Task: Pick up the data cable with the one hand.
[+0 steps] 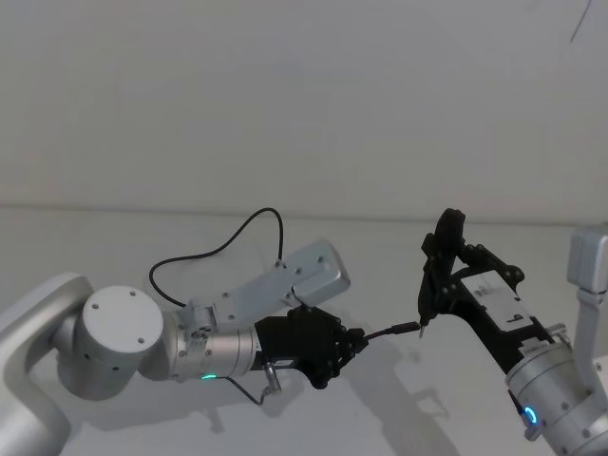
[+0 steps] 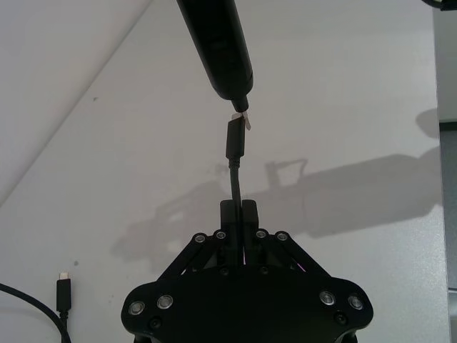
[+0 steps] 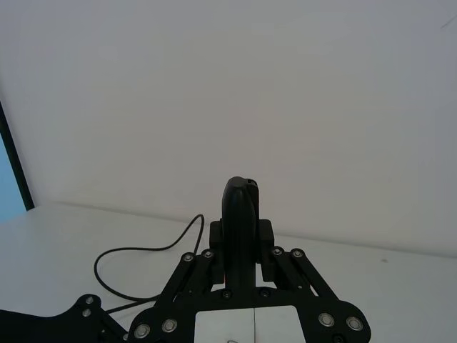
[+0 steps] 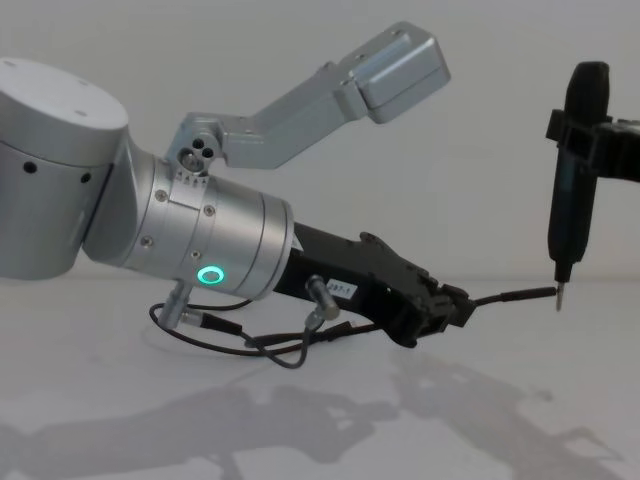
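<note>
Above the white table (image 1: 114, 237), left claw (image 1: 359, 339) clamps data cable (image 4: 510, 295), plug pointing rightward.

Left gripper (image 1: 353, 340) clamped on the data cable (image 1: 217, 249) — plug end just beside the right gripper (image 1: 425, 321), above white table (image 1: 399, 399).

White table (image 1: 114, 247): fills the lower half of the head view. It is matte and carries soft grey shadows (image 2: 343, 193).

White wall (image 1: 285, 95): fills the upper half of the head view and meets the table along a faint horizontal line. A thin dark line (image 1: 579, 21) crosses its upper right corner.

Black pen-shaped tool (image 4: 572, 170): stands upright at the right edge of the chest view, thin metallic tip pointing down, clear of the table.

Short grey wire (image 4: 250, 340): hangs in a shallow loop at lower centre-left of the chest view, with silver plugs at its ends.

Blue panel (image 3: 8, 186): at the left edge of the right wrist view, bordered by a dark strip (image 3: 14, 161).
</note>
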